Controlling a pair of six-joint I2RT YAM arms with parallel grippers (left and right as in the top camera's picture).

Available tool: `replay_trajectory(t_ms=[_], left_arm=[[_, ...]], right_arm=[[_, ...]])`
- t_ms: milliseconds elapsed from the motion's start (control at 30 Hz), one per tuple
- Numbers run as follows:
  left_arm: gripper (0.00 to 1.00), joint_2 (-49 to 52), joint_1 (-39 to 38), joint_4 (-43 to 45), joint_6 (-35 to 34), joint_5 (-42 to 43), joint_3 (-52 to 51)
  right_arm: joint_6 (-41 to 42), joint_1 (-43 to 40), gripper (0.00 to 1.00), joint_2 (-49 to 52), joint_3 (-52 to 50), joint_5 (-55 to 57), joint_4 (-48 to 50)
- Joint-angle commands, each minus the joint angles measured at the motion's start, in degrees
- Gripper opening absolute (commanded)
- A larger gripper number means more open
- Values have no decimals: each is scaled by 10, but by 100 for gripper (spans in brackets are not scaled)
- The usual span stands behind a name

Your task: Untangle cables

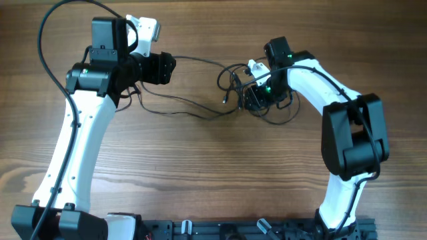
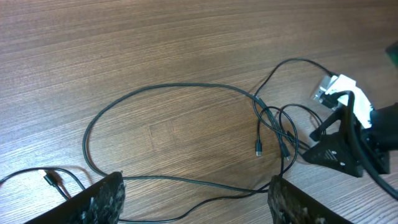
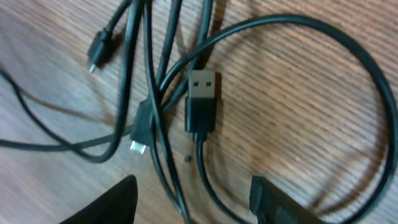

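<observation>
We judge the cables point(image 3: 148, 68) light, limp and snag-prone; best gripped just behind the USB plug point(image 3: 202, 99). The left gripper point(image 2: 196, 190) and right gripper point(image 3: 196, 199) both gape, holding nothing.

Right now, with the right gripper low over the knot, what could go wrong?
1. Several strands cross between the open fingers of the right gripper. Closing here may pinch more than one of the cables and tighten the knot rather than free it.
2. The USB plug lies within a loop of cable, so pulling could snag it there.
3. The left gripper is open and holds nothing, so a pull may drag the whole bundle.
</observation>
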Motion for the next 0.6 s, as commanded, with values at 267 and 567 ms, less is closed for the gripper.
replay_trajectory(t_ms=[267,567], left_arm=[[75,-12,-1,-1,-6,-5,10],[76,-16,-2,-3,-5,-1,10]], right_arm=[[17,1,60,15,-15,-1,16],[32,1,59,15,-15,2,16]])
